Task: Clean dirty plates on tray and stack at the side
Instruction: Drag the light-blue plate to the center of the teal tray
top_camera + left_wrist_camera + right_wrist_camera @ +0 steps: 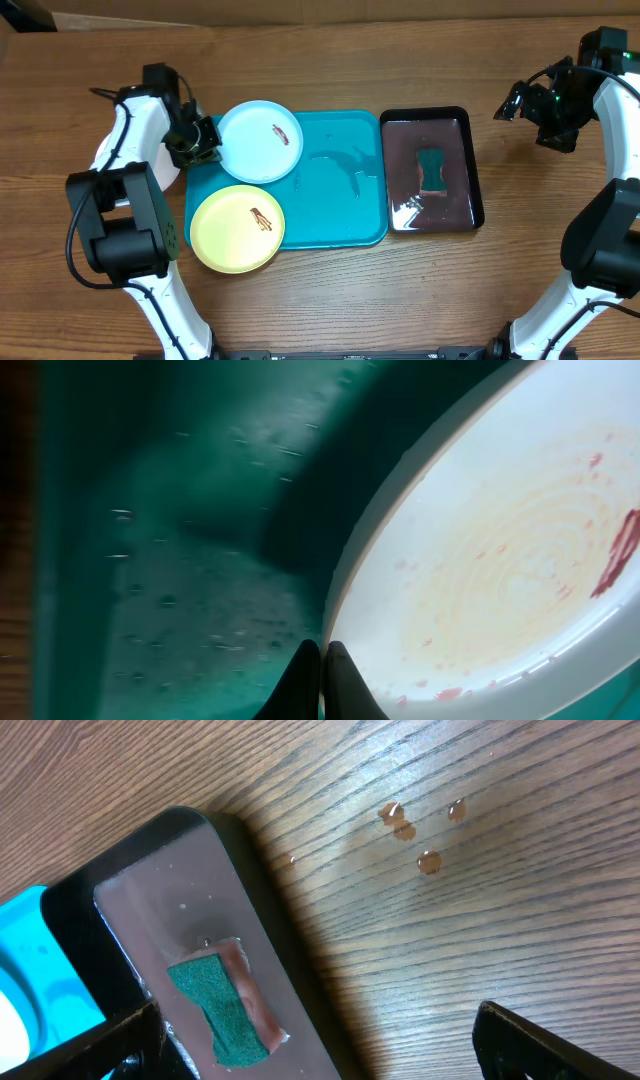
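Observation:
A white plate (260, 140) with a brown smear lies on the far left corner of the turquoise tray (340, 200). A yellow-green plate (237, 228), also smeared, overlaps the tray's near left corner. My left gripper (205, 140) is at the white plate's left edge. In the left wrist view this gripper (322, 650) is shut on the rim of the white plate (500, 540), with the wet tray (180, 560) underneath. My right gripper (515, 105) hangs open over bare table to the right, holding nothing.
A black tray (425, 113) holding brownish water and a green sponge (432, 170) stands right of the turquoise tray. In the right wrist view the sponge (215, 1010) lies in the black tray (150, 890), and water drops (405, 830) dot the wood.

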Tool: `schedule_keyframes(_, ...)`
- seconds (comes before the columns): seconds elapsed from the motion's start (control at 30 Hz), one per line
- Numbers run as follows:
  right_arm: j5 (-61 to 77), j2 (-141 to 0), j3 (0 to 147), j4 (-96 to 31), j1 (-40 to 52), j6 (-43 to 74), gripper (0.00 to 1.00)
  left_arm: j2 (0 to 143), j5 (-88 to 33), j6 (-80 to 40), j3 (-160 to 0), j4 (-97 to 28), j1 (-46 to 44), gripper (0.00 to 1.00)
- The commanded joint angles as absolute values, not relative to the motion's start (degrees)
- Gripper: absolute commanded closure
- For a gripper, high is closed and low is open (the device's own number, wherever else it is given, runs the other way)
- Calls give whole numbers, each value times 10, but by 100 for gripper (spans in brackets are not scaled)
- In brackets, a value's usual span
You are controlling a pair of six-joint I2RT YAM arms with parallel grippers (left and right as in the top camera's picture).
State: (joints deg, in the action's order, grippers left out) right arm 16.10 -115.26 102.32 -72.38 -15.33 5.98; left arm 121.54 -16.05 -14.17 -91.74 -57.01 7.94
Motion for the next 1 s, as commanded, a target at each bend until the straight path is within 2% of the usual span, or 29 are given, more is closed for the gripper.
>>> schedule_keyframes(0.0, 161, -1138, 1035, -721, -155, 60, 0, 1215, -196, -135, -912, -573, 41, 96)
schedule_keyframes(0.3, 162, -1138, 1035, -721, -155, 60, 0, 1215, -187, -156, -912, -575, -62, 96)
schedule_keyframes(0.43, 162, -1138, 1035, -721, -154, 60, 0, 1215, -140, -183, -912, -590, -91, 96)
schedule_keyframes(0.97, 162, -1138, 1035, -721, -155, 60, 0, 1215, -71, -248, -912, -611, -101, 96)
